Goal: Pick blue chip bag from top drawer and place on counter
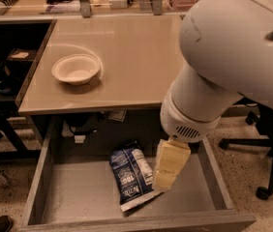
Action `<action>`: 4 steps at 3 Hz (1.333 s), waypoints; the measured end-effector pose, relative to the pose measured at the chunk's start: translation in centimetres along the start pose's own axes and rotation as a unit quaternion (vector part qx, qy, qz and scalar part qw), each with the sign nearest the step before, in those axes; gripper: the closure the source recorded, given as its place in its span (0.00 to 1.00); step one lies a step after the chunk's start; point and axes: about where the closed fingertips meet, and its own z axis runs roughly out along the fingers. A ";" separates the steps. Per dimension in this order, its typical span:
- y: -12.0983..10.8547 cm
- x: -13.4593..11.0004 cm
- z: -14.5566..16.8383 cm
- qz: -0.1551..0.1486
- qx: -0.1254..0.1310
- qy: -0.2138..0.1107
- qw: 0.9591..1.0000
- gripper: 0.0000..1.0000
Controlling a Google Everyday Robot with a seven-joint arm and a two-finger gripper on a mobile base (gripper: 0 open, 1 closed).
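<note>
The blue chip bag point(129, 174) lies flat on the bottom of the open top drawer point(73, 195), near its middle, with its pale sealed edge toward the front. My gripper point(168, 166), cream-coloured, hangs down into the drawer from the big white arm point(223, 57) and sits at the bag's right edge, overlapping it slightly. I cannot tell whether it touches the bag. The beige counter point(127, 52) is right above the drawer; the arm hides its right part.
A white bowl point(76, 69) sits on the counter's left side. A cluttered bench with metal posts point(85, 1) runs behind. An office chair base point(267, 178) stands right of the drawer. The drawer's side walls point(214, 175) flank the gripper.
</note>
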 end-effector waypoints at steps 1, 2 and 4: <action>0.0 0.0 0.0 0.000 0.000 0.000 1.000 0.00; 1.3 -0.2 3.2 0.018 -0.010 0.020 1.000 0.00; 1.2 1.7 12.2 0.112 -0.044 0.070 0.990 0.00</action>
